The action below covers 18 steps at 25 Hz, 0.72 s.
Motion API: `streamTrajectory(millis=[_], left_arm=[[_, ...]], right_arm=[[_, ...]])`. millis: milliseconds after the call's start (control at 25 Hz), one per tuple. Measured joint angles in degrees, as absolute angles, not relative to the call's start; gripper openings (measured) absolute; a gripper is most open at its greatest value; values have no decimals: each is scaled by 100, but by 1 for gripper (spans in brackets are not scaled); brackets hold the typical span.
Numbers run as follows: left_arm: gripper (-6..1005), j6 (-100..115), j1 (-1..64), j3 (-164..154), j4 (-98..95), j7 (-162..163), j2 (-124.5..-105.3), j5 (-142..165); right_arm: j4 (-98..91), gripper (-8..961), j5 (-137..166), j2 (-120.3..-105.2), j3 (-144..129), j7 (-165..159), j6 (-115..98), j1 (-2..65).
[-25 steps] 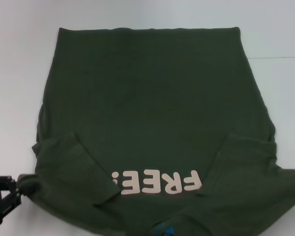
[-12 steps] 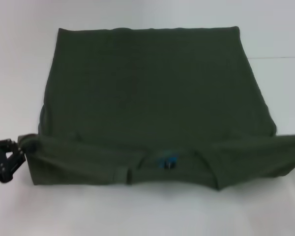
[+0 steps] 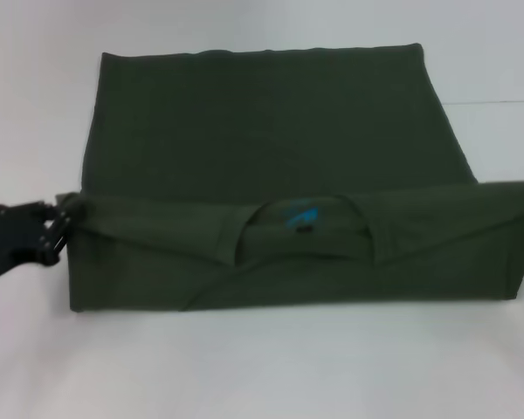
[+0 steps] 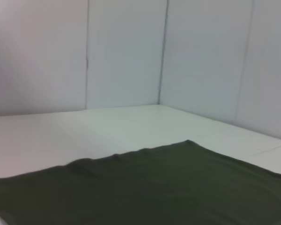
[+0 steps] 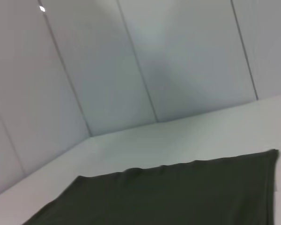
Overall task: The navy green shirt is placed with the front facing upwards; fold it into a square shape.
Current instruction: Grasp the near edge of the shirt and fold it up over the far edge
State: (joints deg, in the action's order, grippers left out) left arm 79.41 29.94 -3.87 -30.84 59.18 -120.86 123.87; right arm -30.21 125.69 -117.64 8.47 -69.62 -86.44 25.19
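A dark olive-green T-shirt (image 3: pixel 271 148) lies spread on a white table (image 3: pixel 262 367), seen from the robot's head camera looking down. The shirt's near part, the collar end, is folded up and over the body, forming a raised band that runs across the whole width of the cloth. In the middle of that band the collar opening shows as a curved seam, with a small blue label (image 3: pixel 300 214) inside it. Both short sleeves are tucked in, their edges slanting inward towards the collar.

The left gripper (image 3: pixel 59 229), black, sits at the left end of the folded band, at the table's left edge of view. Its fingers are pinched on the band's upper left corner, where the cloth is bunched against them. The rest of the shirt stretches away to the right of the claw and beyond it, towards the far side of the table, where the hem lies flat and straight.

The right end of the band runs out of the head view, and the right gripper does not appear in any view.

Each wrist camera shows only flat green cloth, white tabletop and pale wall panels (image 4: pixel 131 56).
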Motion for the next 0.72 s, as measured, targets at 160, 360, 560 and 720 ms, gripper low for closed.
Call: streamTrajectory(millis=[160,360,560,720], left_arm=[[109,7366,3246,-401,-2941,5850,-12104,12335],[111,6494,3670,-405,-2750,5691,-12137,12183],[113,5430,4127,-406,-2565,5510,-12189,11974],[115,4548,4540,-404,-2373,5330,-12190,11896]], right_arm=[[-2886,37,12568,-11766,828,-6994,-8079,2797],[-2800,37,12549,-11759,717,-7360,-7137,3258],[-2749,37,12398,-11820,537,-7489,-6315,3672],[-2558,37,12122,-11825,125,-7497,-5706,3906]])
